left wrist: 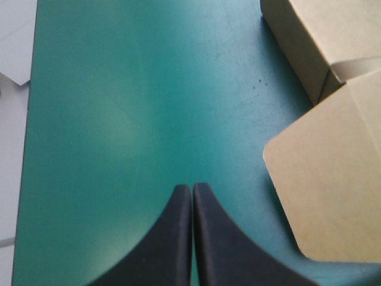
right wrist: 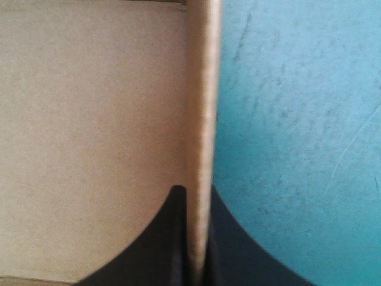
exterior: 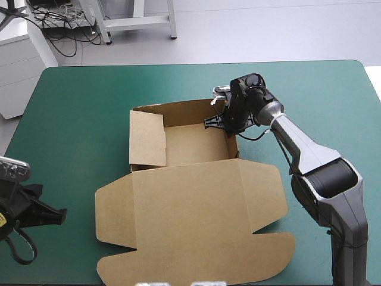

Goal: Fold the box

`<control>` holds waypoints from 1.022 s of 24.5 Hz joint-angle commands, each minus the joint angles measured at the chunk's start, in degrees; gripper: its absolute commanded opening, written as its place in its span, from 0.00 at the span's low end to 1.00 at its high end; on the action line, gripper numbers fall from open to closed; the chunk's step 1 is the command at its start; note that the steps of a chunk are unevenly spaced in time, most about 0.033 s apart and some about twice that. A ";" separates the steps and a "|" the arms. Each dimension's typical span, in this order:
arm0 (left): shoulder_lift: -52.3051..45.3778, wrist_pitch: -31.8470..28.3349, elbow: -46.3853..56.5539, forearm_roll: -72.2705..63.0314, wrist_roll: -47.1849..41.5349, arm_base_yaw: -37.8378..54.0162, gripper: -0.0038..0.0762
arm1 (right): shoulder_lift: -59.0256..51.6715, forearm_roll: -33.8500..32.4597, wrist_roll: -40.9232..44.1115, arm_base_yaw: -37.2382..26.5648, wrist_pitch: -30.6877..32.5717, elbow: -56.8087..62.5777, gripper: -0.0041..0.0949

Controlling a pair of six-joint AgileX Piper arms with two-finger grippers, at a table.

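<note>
Box (exterior: pixel 196 220) is an open tray, lid flat; your right gripper (right wrist: pixel 199 196) pinches its right wall, your left gripper (left wrist: pixel 192 192) closed on nothing.

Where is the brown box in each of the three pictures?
High view: the box lies mid-table, tray far, lid flat near.
Left wrist view: the box lies ahead of and beside the shut left gripper, apart from it.
Right wrist view: the box has one wall pinched in the right gripper.
Shared landmark: the teal-green cover, in all three.
</note>
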 commanded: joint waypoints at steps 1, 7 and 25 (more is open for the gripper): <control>-2.82 1.96 4.19 0.43 -1.47 -0.28 0.04 | -4.91 -1.45 -0.79 -2.42 1.46 -1.43 0.02; -11.58 1.96 16.65 -0.13 -5.14 -0.28 0.04 | -13.04 -3.04 -6.42 -20.76 1.46 -1.43 0.02; -15.79 1.96 22.75 -9.93 -4.86 -0.28 0.04 | -15.29 -3.53 -10.83 -57.37 1.46 -1.31 0.05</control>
